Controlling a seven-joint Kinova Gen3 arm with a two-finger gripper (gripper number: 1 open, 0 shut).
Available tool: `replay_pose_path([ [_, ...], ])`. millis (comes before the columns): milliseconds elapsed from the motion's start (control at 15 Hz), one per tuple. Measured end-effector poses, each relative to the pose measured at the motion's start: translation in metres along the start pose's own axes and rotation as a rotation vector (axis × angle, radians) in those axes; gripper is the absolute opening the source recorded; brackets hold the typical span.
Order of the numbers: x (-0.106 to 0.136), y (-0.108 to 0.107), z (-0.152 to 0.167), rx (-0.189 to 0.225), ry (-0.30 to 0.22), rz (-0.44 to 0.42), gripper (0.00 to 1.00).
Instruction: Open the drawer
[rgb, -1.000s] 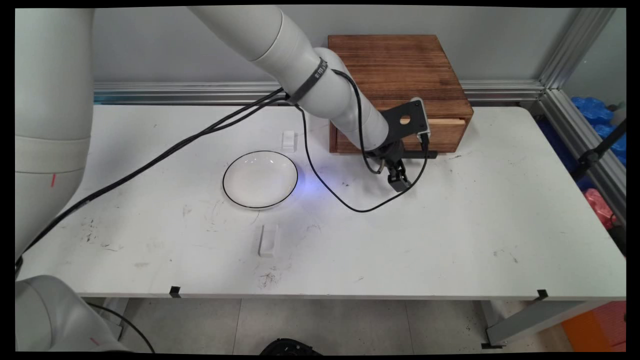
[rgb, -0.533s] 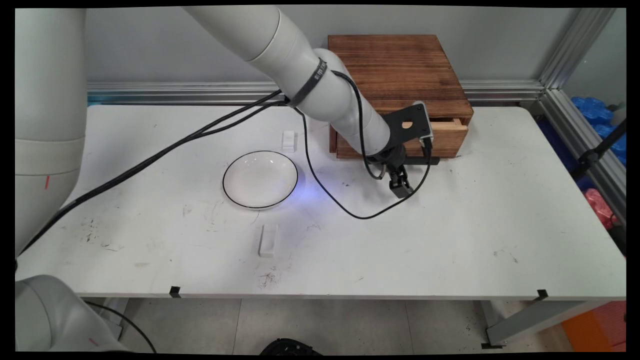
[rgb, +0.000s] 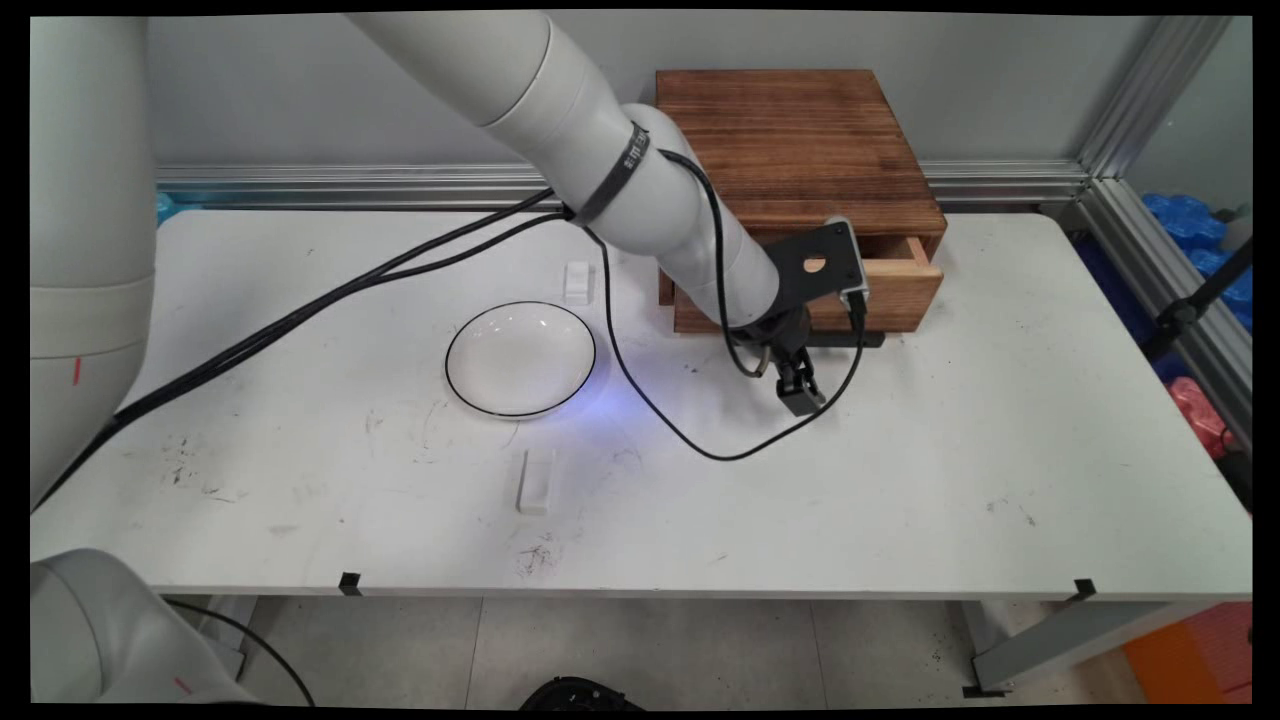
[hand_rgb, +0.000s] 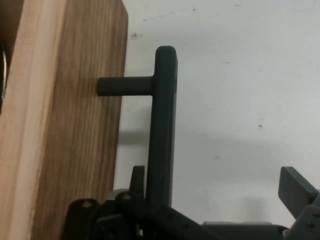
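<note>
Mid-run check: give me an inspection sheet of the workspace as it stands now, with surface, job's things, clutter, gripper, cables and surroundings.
Surface: white table, scuffed with dark marks.
Job's things: wooden box at the back; its drawer stands partly out, with a black handle on its front.
Clutter: white bowl with a dark rim; two small white blocks, one behind the bowl, one in front.
Gripper: gripper at the handle, jaws apart, the bar between them beside one jaw.
Cables: black cables hang from the arm; one loop sags to the table.
Surroundings: grey wall, aluminium rail, blue bags at right.
</note>
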Motion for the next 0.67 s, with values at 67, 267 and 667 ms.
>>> replay_pose_path([
  [67, 0.0, 0.003, -0.001, -0.004, -0.002, -0.001, 1.0],
  [267, 0.0, 0.012, -0.005, -0.013, -0.006, -0.004, 1.0],
  [667, 0.001, 0.03, -0.014, -0.037, -0.015, -0.009, 1.0],
])
